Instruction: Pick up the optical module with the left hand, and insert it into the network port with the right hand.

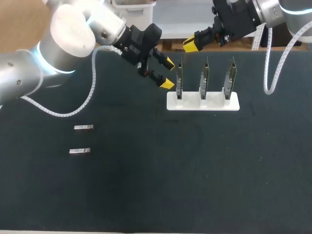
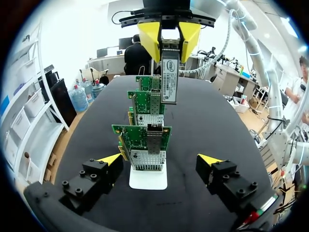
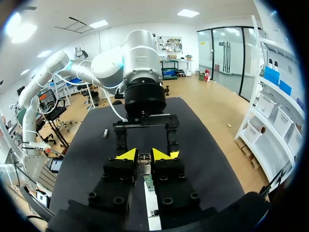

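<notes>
My right gripper [image 1: 191,45] hangs above the left end of the card stand, shut on a silver optical module [image 2: 169,72] that points down from its yellow tips. In the right wrist view the module [image 3: 143,160] sits pinched between the fingers [image 3: 126,154]. Under it a white stand [image 1: 203,102] holds three upright green network cards; the nearest card [image 2: 145,140] shows its metal port. My left gripper [image 1: 165,73] is open and holds nothing, just left of the stand and facing the row of cards. Its tips [image 2: 110,158] flank the stand's end.
Two more silver modules lie flat on the dark mat at the left, one [image 1: 83,127] above the other [image 1: 80,151]. The mat [image 1: 195,170] stretches in front of the stand. A coiled white cable [image 1: 267,73] hangs from my right arm beside the stand.
</notes>
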You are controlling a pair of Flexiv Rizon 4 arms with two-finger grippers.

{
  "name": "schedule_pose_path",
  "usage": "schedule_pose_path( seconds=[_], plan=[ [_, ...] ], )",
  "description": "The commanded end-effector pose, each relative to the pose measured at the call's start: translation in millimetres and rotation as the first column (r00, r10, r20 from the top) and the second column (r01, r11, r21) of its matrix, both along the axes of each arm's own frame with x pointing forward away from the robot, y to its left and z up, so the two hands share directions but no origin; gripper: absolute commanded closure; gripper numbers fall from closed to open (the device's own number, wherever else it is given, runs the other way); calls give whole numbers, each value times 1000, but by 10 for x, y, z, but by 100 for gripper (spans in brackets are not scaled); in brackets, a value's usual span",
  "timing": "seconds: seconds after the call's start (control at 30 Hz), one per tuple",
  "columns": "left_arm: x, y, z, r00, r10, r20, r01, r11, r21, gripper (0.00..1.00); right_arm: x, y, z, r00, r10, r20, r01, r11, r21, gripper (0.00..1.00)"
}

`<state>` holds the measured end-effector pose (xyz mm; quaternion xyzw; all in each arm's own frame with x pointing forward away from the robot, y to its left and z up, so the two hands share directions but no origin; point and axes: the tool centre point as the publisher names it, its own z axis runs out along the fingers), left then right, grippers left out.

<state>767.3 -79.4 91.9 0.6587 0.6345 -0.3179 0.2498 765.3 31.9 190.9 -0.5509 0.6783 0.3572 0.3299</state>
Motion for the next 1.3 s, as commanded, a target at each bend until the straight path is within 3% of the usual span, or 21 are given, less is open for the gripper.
schedule_pose_path(
  seconds=[0.03,1.3],
  plan=[
    [22,-27,-4,1000,-4,-1,4,1000,10,0,-20,-5,3,1000,-3,3,3,1000,-3,100],
    [19,-7,-21,999,-28,-18,29,999,15,0,55,68,-43,999,35,24,-34,999,-25,100]
  ],
)
